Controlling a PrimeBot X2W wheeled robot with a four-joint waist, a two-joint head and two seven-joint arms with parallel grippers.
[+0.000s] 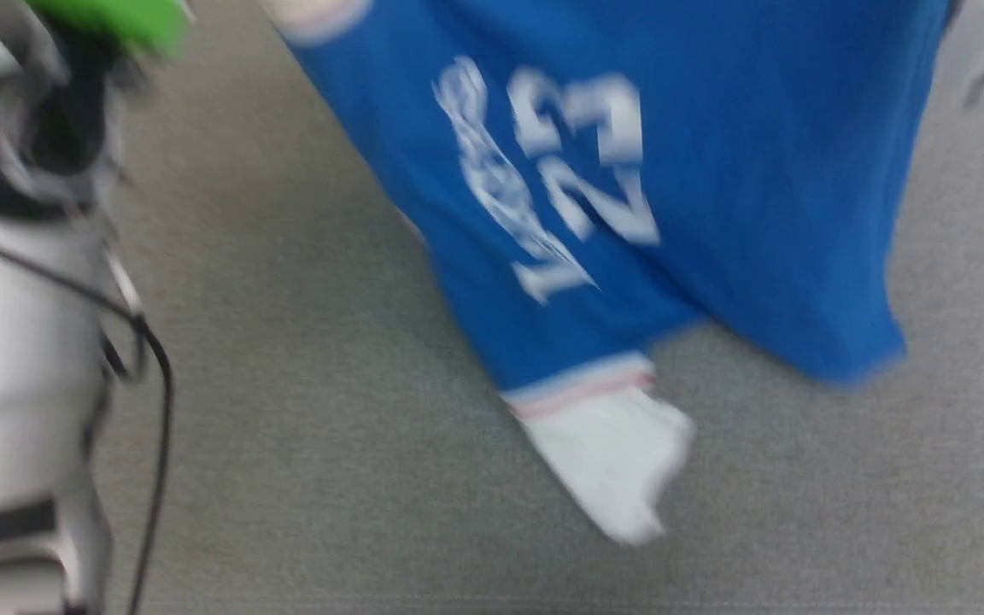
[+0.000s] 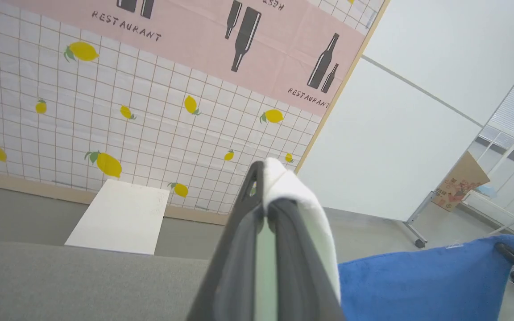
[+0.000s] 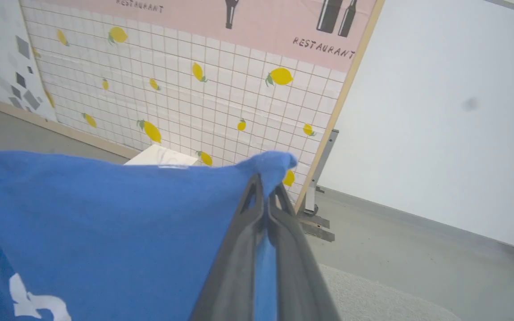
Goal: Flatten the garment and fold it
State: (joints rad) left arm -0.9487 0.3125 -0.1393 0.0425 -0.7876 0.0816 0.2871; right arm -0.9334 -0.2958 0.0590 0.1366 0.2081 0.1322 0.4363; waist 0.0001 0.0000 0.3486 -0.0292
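The garment (image 1: 714,171), a royal-blue T-shirt with white lettering and a number print, hangs stretched above the grey surface (image 1: 330,427). One white sleeve (image 1: 612,453) with red-and-white trim dangles at its lower end. The head view is blurred. In the left wrist view my left gripper (image 2: 266,200) is shut on white sleeve fabric (image 2: 301,200). From there blue cloth (image 2: 417,285) runs to the right gripper (image 2: 513,258) at that view's right edge. My right gripper (image 3: 266,191) is shut on a blue corner of the garment (image 3: 105,223).
My pale left forearm (image 1: 22,342) with a black cable fills the head view's left side. Beyond the grey surface stand a lemon-print wall panel (image 2: 150,111), a white partition on wheels (image 2: 395,147), a white board on the floor (image 2: 121,218) and a cardboard box (image 2: 460,180).
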